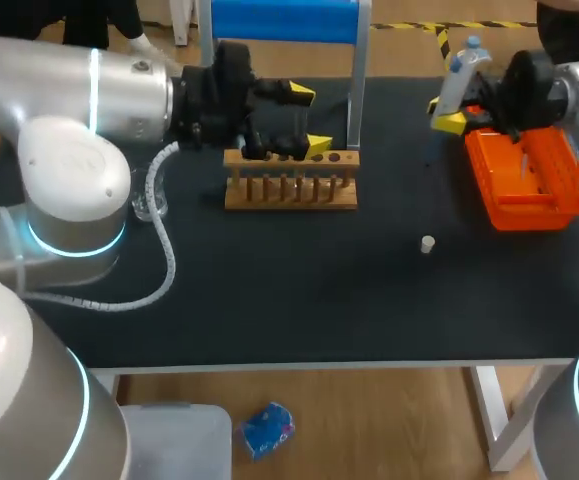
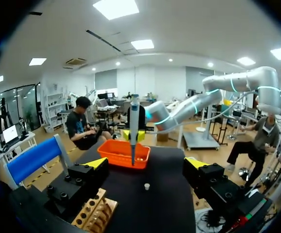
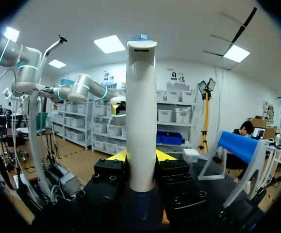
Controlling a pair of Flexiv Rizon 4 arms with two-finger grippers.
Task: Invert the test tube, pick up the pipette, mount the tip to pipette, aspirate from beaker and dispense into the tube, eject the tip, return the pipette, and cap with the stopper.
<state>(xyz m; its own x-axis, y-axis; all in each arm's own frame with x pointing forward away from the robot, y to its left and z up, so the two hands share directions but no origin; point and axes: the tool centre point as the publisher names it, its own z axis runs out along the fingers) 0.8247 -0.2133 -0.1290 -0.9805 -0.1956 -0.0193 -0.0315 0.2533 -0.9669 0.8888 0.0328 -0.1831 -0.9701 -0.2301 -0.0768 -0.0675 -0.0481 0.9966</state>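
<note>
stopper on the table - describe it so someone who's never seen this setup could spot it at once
Look at the black table top, between the wooden rack and the orange basket. The stopper lies there on the bare surface, nearer the robot than either. It is the only small pale plug lying by itself, touching nothing.

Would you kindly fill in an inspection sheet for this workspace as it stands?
Surface: black mat, no spills seen.
Job's things: wooden tube rack mid-mat; pipette upright at the orange basket; white stopper loose on the mat; beaker partly hidden by the left arm.
Clutter: nothing seen.
Tools: left tool open above the rack; right tool shut on the pipette.
Cables: coiled hose trails from the left arm across the mat.
Surroundings: metal frame with a blue bar reaching over the mat's far edge, behind the rack.
</note>
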